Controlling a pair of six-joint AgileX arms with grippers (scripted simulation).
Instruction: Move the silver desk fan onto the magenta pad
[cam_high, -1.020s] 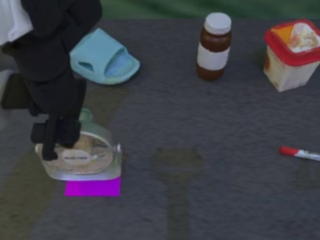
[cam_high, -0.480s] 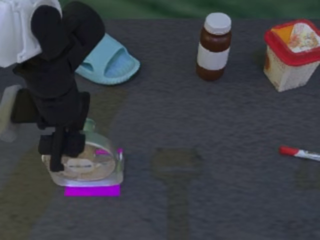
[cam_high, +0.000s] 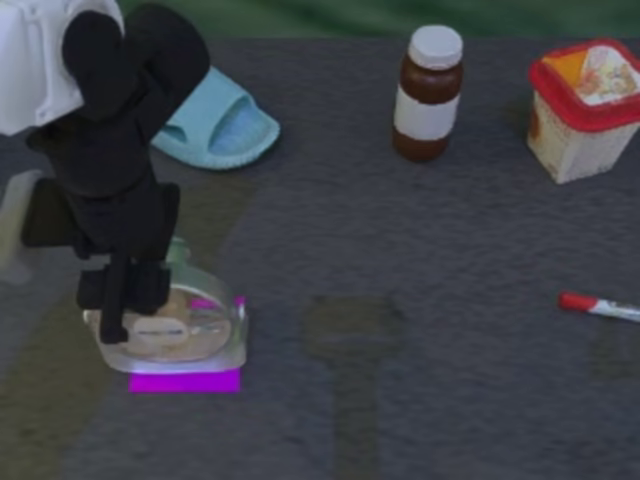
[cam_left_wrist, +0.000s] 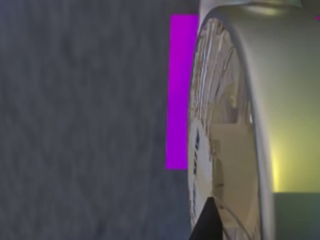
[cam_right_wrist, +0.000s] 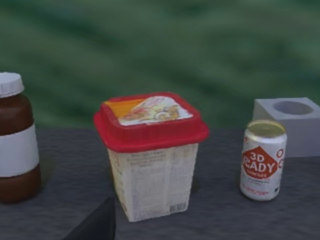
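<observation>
The left gripper (cam_high: 125, 290) is clamped on the shiny chrome desk fan (cam_high: 175, 325), holding it over the flat magenta square pad (cam_high: 185, 381) at the table's near left, probably for setting down centred.

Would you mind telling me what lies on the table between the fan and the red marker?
Nothing: in the top view the stretch from the silver desk fan to the red marker is bare dark table, with only a faint shadow on it.
</observation>
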